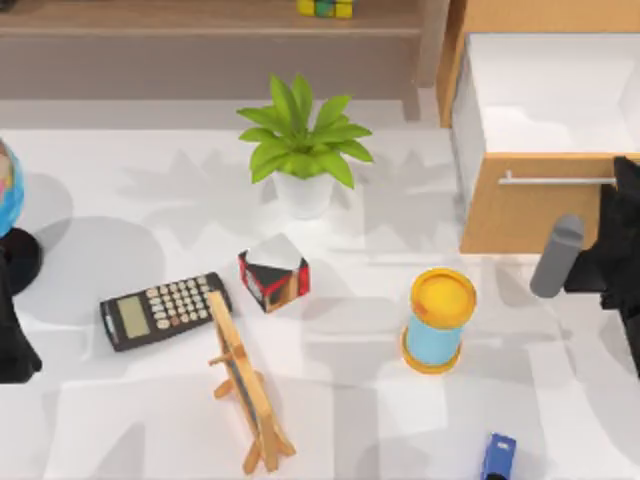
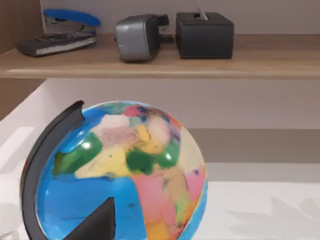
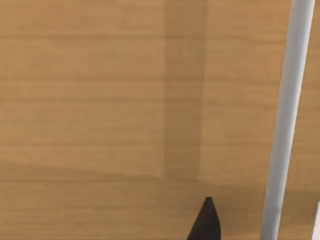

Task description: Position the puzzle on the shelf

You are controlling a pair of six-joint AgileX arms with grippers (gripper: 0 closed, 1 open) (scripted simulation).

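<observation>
Your puzzle, the small cube with yellow and green squares (image 1: 325, 8), already sits on the long light brown wooden shelf (image 1: 200, 17) at the far edge of the top view, near the shelf's wooden upright (image 1: 432, 45). No gripper touches it.

Your right arm (image 1: 610, 245) is at the right edge of the table, in front of the tan drawer cabinet (image 1: 525, 215), just beside its silver bar handle (image 1: 555, 180). Right wrist view: cabinet wood close up, the handle (image 3: 285, 125) running alongside, one dark fingertip (image 3: 206, 222) poking in. Can't tell if that pincer is open or closed.

Your left arm (image 1: 12, 335) is parked at the left edge, next to the multicoloured globe on a black stand (image 1: 8, 200). Can't tell its pincer state either. Left wrist view: globe (image 2: 120, 172) up close, and behind it the shelf (image 2: 250, 62) carrying a blue stapler (image 2: 70, 17), a grey device (image 2: 137, 37) and a black box (image 2: 204, 34).

On the white table (image 1: 120, 420): green potted plant in a white pot (image 1: 302, 150), black, red and white cube (image 1: 273, 272), black calculator (image 1: 165, 310), small wooden easel (image 1: 245, 385), blue cylinder with a yellow lid (image 1: 438, 320), small blue object (image 1: 497, 457) at the near edge.
</observation>
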